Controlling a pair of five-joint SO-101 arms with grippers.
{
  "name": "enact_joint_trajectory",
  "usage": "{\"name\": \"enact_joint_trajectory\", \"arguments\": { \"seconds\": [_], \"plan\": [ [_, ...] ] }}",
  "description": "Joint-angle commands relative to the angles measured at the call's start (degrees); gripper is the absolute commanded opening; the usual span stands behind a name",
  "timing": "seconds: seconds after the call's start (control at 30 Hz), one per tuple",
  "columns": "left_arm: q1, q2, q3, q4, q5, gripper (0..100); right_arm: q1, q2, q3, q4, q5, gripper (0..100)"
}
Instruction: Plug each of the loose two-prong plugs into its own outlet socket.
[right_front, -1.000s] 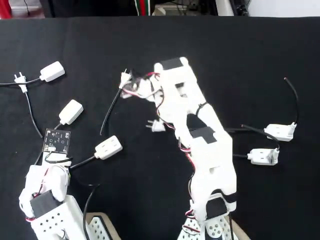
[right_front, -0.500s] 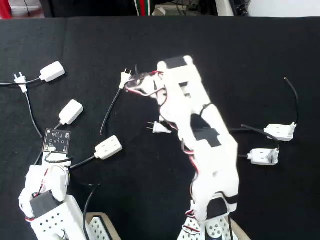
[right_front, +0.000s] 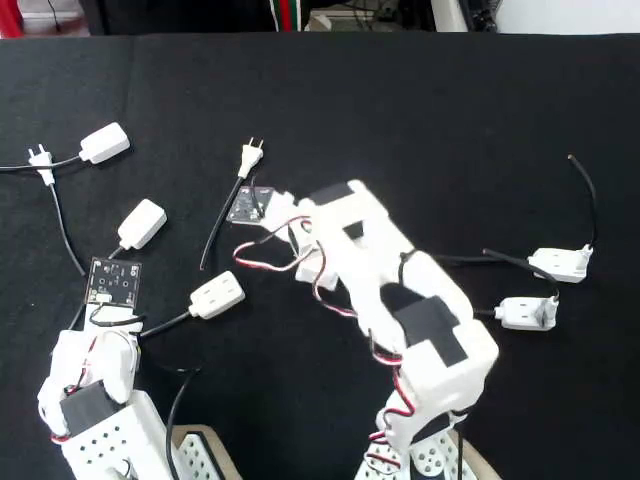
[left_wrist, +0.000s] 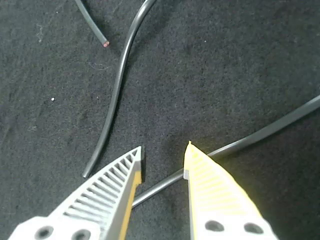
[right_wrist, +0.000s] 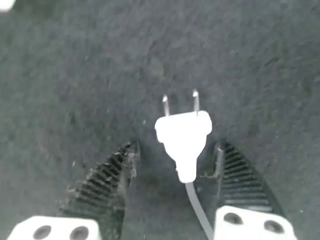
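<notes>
A white two-prong plug (right_wrist: 183, 135) lies on the black cloth, prongs pointing away from the wrist, between the black fingers of my open right gripper (right_wrist: 175, 147); they flank it without touching. In the high view my right arm (right_front: 350, 240) leans over mid-table and hides that plug. Another loose plug (right_front: 250, 155) lies beyond it, and a third (right_front: 40, 157) at the far left. White sockets lie at the left (right_front: 105, 143), (right_front: 142, 222), (right_front: 217, 295) and at the right (right_front: 558, 263), (right_front: 525, 313). My left gripper (left_wrist: 164, 147) is open just above a black cable (left_wrist: 250, 137).
My left arm (right_front: 90, 385) stays at the near left corner. Black cables run across the cloth, one curved (left_wrist: 117, 95) and one ending in a cut tip (left_wrist: 102, 44). A thin loose wire (right_front: 585, 185) lies at the far right.
My right arm has drawn back from the far plug and swung down over the nearer mid-table plug, now covering it from above. The left arm has kept still.
</notes>
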Motion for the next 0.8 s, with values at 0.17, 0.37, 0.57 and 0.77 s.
{"name": "enact_joint_trajectory", "arguments": {
  "seconds": [0.17,0.37,0.57,0.77],
  "plan": [
    [0.4,-0.5,0.3,0.4,-0.6,14,-0.5,3.8,-0.9,-7.7,1.6,16.7],
    [0.4,-0.5,0.3,0.4,-0.6,14,1.1,4.2,-5.8,-5.0,3.3,2.9],
    [0.4,-0.5,0.3,0.4,-0.6,14,1.0,0.4,-11.4,7.7,5.6,1.2],
    [0.4,-0.5,0.3,0.4,-0.6,14,-0.8,-7.3,-12.4,21.5,18.2,1.2]
  ]
}}
